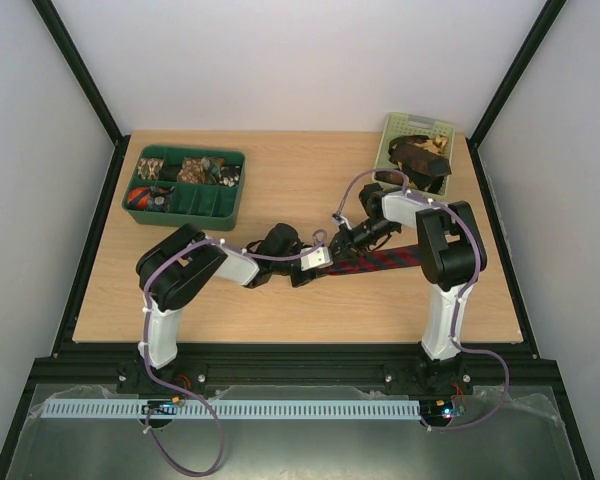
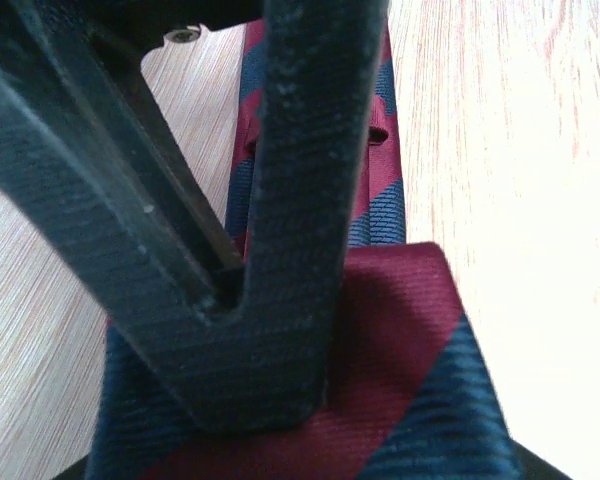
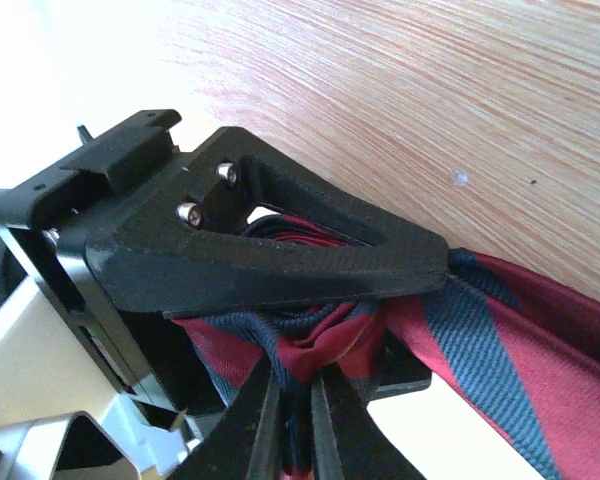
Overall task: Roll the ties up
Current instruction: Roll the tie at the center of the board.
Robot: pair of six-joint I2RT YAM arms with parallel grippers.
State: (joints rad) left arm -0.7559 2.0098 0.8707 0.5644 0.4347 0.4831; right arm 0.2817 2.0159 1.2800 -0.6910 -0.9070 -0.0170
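Observation:
A dark red tie with navy diagonal stripes (image 1: 385,261) lies across the table's middle. Its left end is gathered between both grippers. My left gripper (image 1: 323,258) is clamped on that end; in the left wrist view my right gripper's black finger (image 2: 280,250) presses on the tie (image 2: 400,330). My right gripper (image 1: 343,240) reaches in from the right. In the right wrist view it (image 3: 298,385) pinches a bunched fold of the tie (image 3: 520,340) just under the left gripper's finger (image 3: 280,265). More dark ties (image 1: 422,156) lie in the basket.
A pale green plastic basket (image 1: 405,126) stands at the back right. A dark green divided tray (image 1: 230,208) at the back left holds several rolled ties (image 1: 195,170). The two arms meet over the table's middle, with bare wood in front.

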